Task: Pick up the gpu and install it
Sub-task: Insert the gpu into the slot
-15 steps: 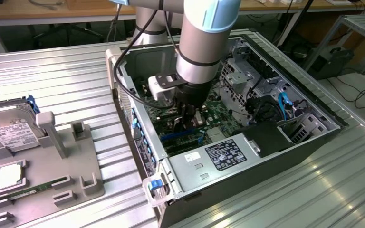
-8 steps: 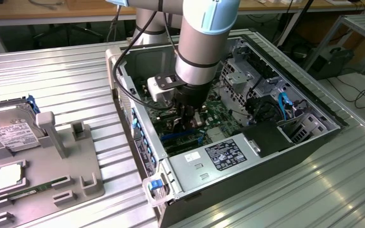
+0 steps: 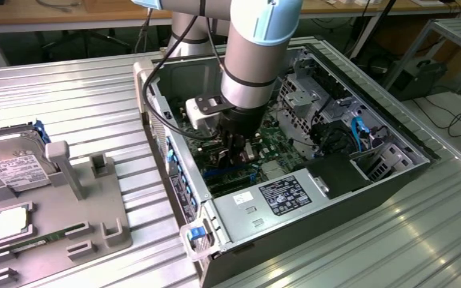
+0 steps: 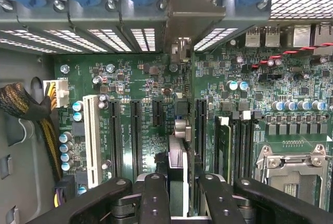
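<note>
In the wrist view the gpu (image 4: pixel 178 161) is seen edge-on as a thin card standing over the green motherboard (image 4: pixel 140 89), in line with the black expansion slots. Its silver bracket (image 4: pixel 188 13) reaches the case's rear slot openings. My gripper (image 4: pixel 183 195) is shut on the gpu, one black finger (image 4: pixel 155 198) on each side of it. I cannot tell whether the card sits fully in a slot. In the exterior view the gripper (image 3: pixel 235 150) hangs deep inside the open computer case (image 3: pixel 166 78), low over the motherboard (image 3: pixel 275 144), with the dark gpu (image 3: pixel 228 157) between its fingers.
A grey fixture tray (image 3: pixel 62 222) on the exterior view's left holds a silver hard drive (image 3: pixel 10 165), a chip and a RAM stick. Inside the case are the power supply (image 3: pixel 283 195), drive cages (image 3: pixel 311 96) and blue cables. A white slot (image 4: pixel 92 141), a cable bundle (image 4: pixel 31 109) and the CPU socket (image 4: pixel 294 174) flank the card.
</note>
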You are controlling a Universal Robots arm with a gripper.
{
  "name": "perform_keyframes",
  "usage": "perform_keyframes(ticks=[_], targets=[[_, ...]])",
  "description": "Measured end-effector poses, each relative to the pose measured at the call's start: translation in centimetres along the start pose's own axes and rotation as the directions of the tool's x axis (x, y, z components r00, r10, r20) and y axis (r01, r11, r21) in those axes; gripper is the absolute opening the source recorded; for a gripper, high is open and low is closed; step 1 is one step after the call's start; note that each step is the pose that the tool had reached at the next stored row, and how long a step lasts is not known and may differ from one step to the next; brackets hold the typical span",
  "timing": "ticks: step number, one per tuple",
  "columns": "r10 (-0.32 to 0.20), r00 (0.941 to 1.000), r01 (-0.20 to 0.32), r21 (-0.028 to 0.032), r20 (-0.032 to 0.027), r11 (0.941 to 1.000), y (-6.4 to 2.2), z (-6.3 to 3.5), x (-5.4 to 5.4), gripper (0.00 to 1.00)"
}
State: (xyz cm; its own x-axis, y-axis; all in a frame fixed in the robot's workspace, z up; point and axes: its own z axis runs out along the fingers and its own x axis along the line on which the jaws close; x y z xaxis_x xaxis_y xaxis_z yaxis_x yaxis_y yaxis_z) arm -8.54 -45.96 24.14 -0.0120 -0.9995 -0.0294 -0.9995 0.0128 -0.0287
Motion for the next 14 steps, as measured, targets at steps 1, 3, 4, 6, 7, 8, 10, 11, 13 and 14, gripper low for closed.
perform_keyframes(ticks=[1,3,4,6,7,8,10,11,13,14], targets=[[0.000,1.0000,0.000,-0.0003,0.0000,1.0000,0.00,0.04,0.00,0.28],[0.000,1.0000,0.000,-0.0017,0.0000,1.0000,0.00,0.20,-0.01,0.28],[0.000,1.0000,0.000,-0.0024,-0.0002,1.0000,0.00,0.26,-0.01,0.28],[0.000,1.0000,0.000,-0.0033,-0.0001,1.0000,0.01,0.38,-0.02,0.28],[0.000,1.0000,0.000,-0.0039,-0.0001,1.0000,0.01,0.44,-0.02,0.28],[0.000,1.0000,0.000,-0.0044,-0.0003,1.0000,0.01,0.47,-0.01,0.28],[0.000,1.0000,0.000,-0.0051,-0.0005,1.0000,0.02,0.51,-0.01,0.28],[0.000,1.0000,0.000,-0.0053,-0.0003,1.0000,0.01,0.52,-0.01,0.28],[0.000,1.0000,0.000,-0.0051,0.0000,1.0000,0.01,0.53,-0.02,0.28],[0.000,1.0000,0.000,-0.0051,0.0000,1.0000,0.01,0.53,-0.02,0.28]])
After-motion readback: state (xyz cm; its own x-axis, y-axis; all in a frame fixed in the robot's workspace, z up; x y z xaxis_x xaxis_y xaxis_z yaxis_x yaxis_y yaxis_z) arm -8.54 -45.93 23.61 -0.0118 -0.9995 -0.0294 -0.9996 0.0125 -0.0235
